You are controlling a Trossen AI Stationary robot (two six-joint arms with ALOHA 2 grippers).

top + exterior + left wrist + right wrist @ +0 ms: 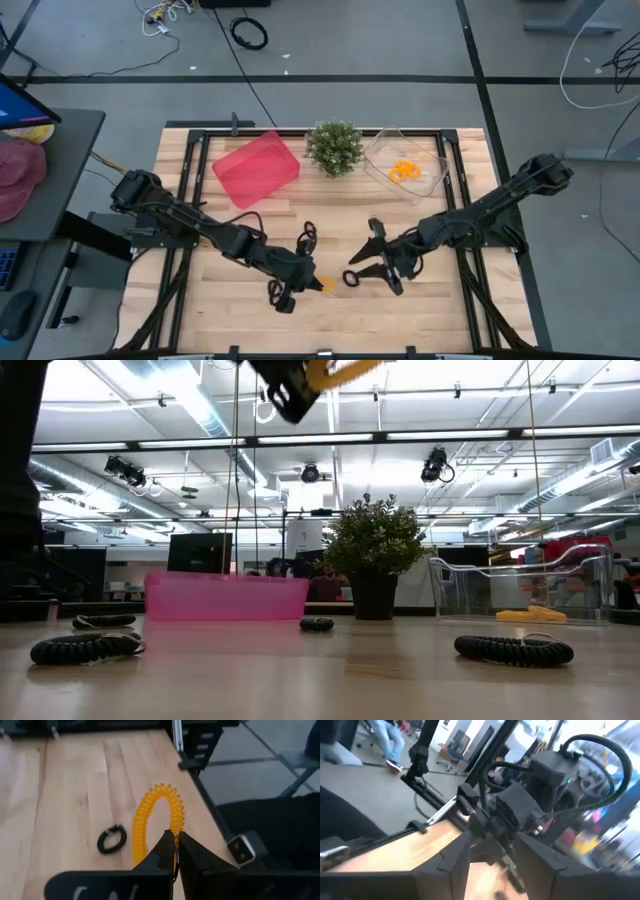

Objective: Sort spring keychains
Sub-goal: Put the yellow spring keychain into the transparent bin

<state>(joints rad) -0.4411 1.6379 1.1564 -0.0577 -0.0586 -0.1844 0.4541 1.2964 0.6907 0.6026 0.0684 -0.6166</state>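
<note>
the left tool (176, 851) is pinched tight on an orange spring keychain (156, 817), holding it above the bench (240, 310) near the front middle. the right tool (372, 262) sits just beside it with its fingers spread, over a black keychain (352, 278). more orange keychains (405, 171) lie in the clear bin (432, 160), while the pink bin (256, 168) looks empty, though its inside is hard to read. another black keychain (308, 232) lies mid-bench.
</note>
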